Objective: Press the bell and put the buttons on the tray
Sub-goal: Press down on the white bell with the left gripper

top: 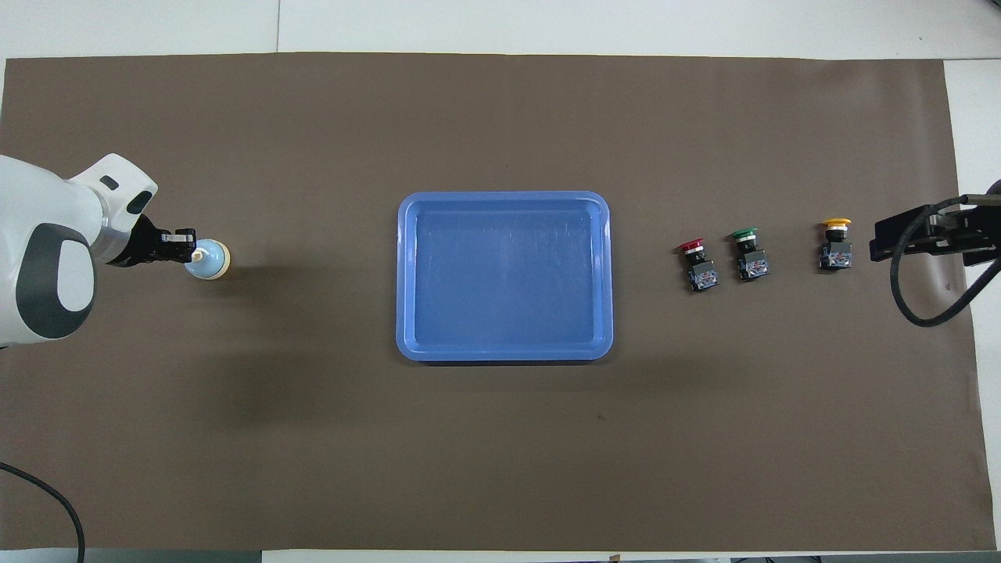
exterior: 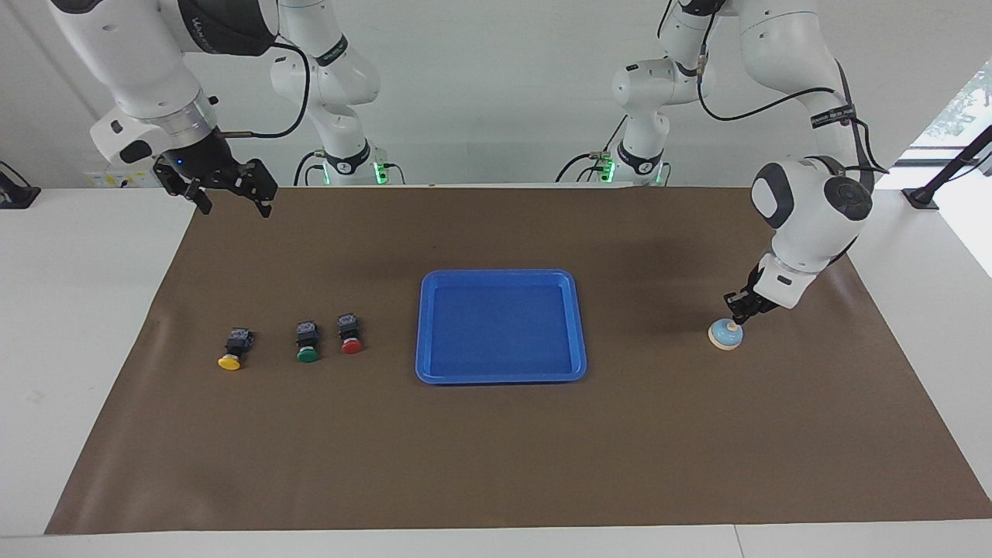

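Note:
The light-blue bell (exterior: 726, 335) stands on the brown mat toward the left arm's end; it also shows in the overhead view (top: 209, 260). My left gripper (exterior: 738, 311) is shut, its tips just short of the bell's cream knob; it also shows in the overhead view (top: 186, 244). The blue tray (exterior: 500, 325) lies empty mid-table, also seen overhead (top: 504, 274). The red button (exterior: 350, 335), green button (exterior: 307, 343) and yellow button (exterior: 232, 349) lie in a row between the tray and the right arm's end. My right gripper (exterior: 234, 205) is open and empty, raised over the mat's corner by its base.
A brown mat (exterior: 496, 449) covers most of the white table. The buttons lie on their sides with caps pointing away from the robots. In the overhead view the right gripper (top: 887, 234) hangs just beside the yellow button (top: 835, 246).

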You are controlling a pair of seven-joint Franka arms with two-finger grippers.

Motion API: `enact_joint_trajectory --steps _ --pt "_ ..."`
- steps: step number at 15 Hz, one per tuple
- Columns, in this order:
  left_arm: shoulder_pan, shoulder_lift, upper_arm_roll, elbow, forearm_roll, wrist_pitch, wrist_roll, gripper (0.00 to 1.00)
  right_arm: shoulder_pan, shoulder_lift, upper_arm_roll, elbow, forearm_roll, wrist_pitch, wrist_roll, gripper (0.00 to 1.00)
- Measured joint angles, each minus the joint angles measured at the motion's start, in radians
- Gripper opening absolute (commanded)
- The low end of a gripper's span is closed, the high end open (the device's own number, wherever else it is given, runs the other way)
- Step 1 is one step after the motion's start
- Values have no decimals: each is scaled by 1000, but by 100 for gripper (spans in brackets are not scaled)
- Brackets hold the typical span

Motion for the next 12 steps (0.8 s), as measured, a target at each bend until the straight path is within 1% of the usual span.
enact_joint_trajectory --steps 3,6,10,12 --pt "0 6 0 -8 0 15 0 0 0 0 0 0 0 0 0 100" --pt "-1 17 -2 -31 0 61 0 0 0 0 0 0 0 0 0 100" --pt "-1 16 -2 -30 0 57 1 0 0 0 0 0 0 0 0 100" --pt "-2 19 -3 -14 0 19 1 0 0 0 0 0 0 0 0 100"
